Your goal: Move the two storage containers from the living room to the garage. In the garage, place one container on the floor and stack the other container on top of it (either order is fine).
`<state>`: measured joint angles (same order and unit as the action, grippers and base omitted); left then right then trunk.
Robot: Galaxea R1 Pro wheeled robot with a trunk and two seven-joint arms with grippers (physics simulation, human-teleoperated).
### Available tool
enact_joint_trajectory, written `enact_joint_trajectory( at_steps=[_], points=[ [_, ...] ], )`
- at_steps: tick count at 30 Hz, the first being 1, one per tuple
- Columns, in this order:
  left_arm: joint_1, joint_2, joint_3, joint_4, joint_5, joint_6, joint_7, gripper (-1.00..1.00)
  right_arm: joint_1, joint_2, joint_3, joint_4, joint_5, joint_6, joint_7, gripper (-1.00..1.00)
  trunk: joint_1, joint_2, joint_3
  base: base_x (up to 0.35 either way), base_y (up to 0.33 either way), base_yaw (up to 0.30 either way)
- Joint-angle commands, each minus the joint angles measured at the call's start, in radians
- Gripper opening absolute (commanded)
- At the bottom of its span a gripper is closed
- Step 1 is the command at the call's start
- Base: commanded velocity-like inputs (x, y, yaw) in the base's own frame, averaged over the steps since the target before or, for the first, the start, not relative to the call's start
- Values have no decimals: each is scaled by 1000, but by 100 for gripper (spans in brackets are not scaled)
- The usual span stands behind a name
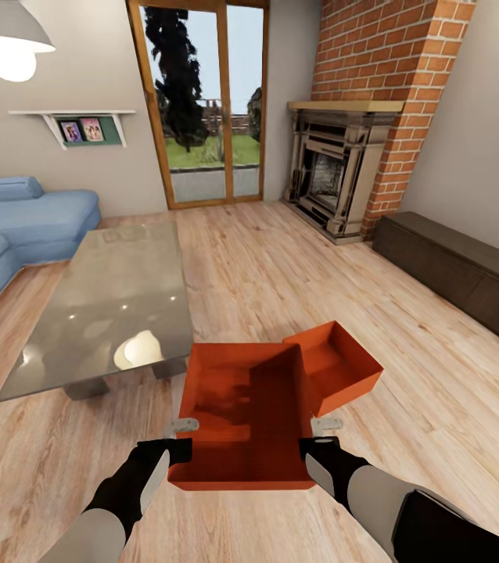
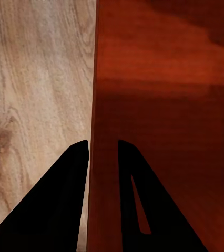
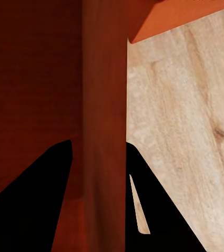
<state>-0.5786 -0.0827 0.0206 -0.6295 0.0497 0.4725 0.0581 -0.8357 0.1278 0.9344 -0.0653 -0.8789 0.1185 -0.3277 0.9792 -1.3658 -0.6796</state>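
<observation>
Head view: we see both arms at the near bin [image 1: 242, 422], the left gripper [image 1: 181, 427] and right gripper [image 1: 326, 424] each closed on a side wall, one finger inside, one outside. A second bin [image 1: 335, 367] sits tilted beside its far right corner on the wood floor [image 1: 296, 266].

In the living room, there are 2 orange-red storage containers: the near container held up in the air, with the far container on the wood plank floor [image 1: 281, 266] beyond its right side, angled. The left gripper [image 1: 181, 427] and right gripper [image 1: 326, 424] straddle the near container's side walls. A glass-topped coffee table [image 1: 109, 301] stands to the left.
</observation>
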Motion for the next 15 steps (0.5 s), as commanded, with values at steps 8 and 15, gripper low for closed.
enact_joint_trajectory(
  at_steps=[8, 15],
  points=[
    [0, 0, 4, 1, -16, 8, 10, -100, -2, -4, -17, -2, 23, 6, -20, -100, -31, 56, 24, 0, 0, 0],
    [0, 0, 4, 1, -16, 8, 10, -100, -1, -4, -17, -2, 23, 6, -20, -100, -58, 105, 46, 0, 0, 0]
  ],
)
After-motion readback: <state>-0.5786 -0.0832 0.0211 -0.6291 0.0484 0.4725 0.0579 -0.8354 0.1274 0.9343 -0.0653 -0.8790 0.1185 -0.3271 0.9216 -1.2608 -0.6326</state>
